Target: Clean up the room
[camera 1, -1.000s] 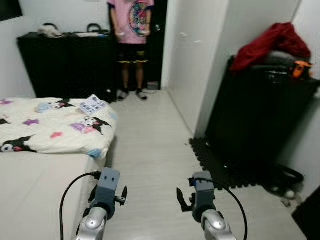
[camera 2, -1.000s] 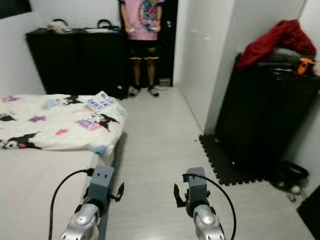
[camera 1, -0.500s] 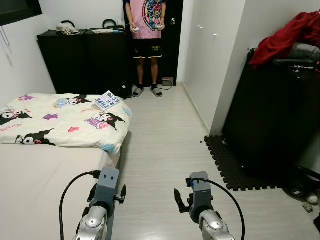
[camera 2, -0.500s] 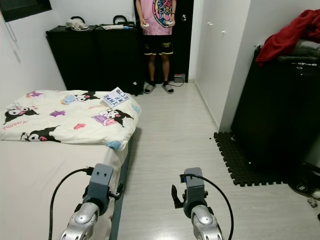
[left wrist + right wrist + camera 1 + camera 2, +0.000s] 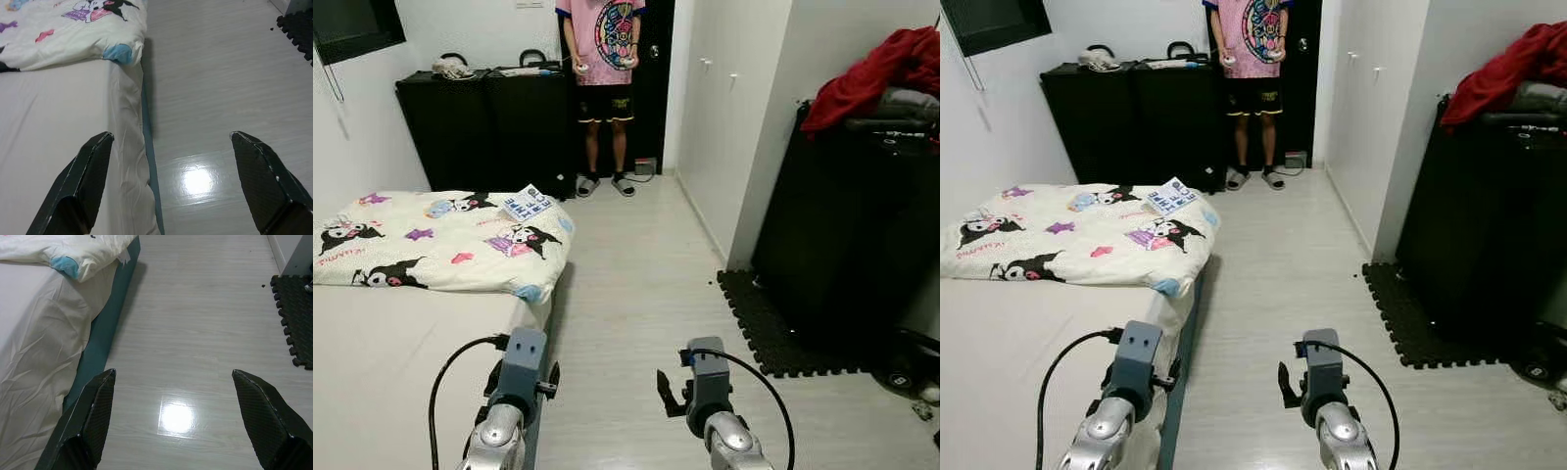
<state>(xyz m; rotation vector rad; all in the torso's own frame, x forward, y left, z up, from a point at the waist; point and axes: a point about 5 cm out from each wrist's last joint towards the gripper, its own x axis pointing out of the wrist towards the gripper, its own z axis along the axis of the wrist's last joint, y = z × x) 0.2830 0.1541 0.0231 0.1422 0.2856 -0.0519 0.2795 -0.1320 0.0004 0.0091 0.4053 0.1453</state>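
Note:
A white duvet with cartoon prints (image 5: 440, 240) lies crumpled across the bed (image 5: 382, 362) on my left. A blue-and-white printed booklet (image 5: 529, 203) rests on the duvet's far corner. At the right, a red garment (image 5: 871, 73) is heaped on top of a tall black cabinet (image 5: 842, 215). My left arm (image 5: 522, 362) and right arm (image 5: 705, 372) are held low in front of me. The left gripper (image 5: 171, 134) is open over the bed's edge, holding nothing. Above the pale floor the right gripper (image 5: 173, 372) is open too, with nothing in it.
A person in a pink shirt (image 5: 604, 59) stands at the far doorway, holding controllers. Low black cabinets (image 5: 480, 127) with bags on top line the back wall. A black foam mat (image 5: 773, 328) lies by the right cabinet, with small dark items (image 5: 906, 377) on the floor beyond.
The head view has swung and sharpened, so the bed and back wall show more fully. Both arms keep the same pose.

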